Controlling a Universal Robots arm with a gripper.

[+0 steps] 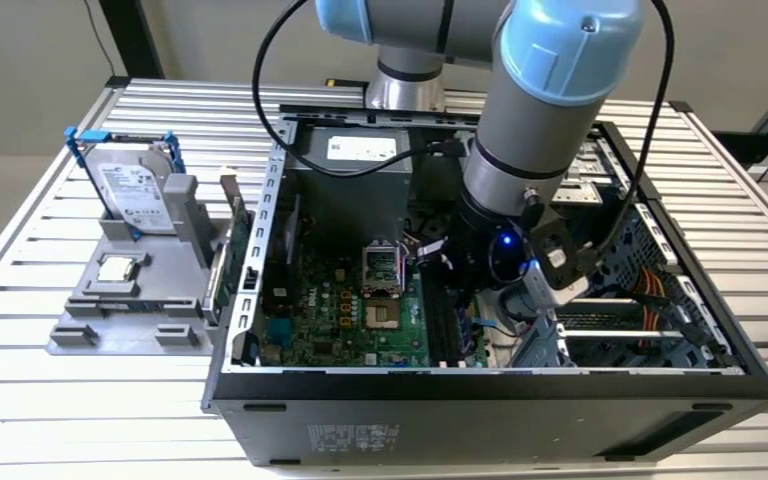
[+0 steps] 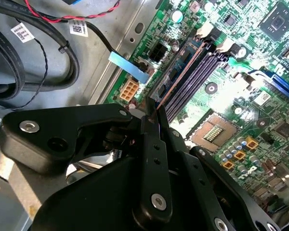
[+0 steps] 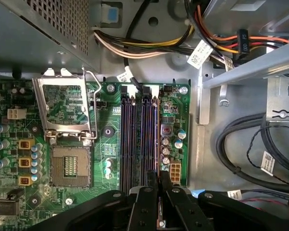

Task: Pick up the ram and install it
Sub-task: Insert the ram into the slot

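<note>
Fingers pinch the ram edge-on over the memory slots, cables beside.

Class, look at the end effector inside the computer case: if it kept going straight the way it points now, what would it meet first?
Most likely the memory slots on the motherboard. The end effector is shut on the ram, edge-on above them beside the open processor socket; whether the stick already touches a slot is unclear.

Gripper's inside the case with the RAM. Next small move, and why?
Probably a slow, straight press down toward the board. The black gripper is shut on the thin dark-green ram stick, which shows edge-on and runs along the dark memory slots, seemingly lined up over one. I cannot tell whether it is seated.
</note>
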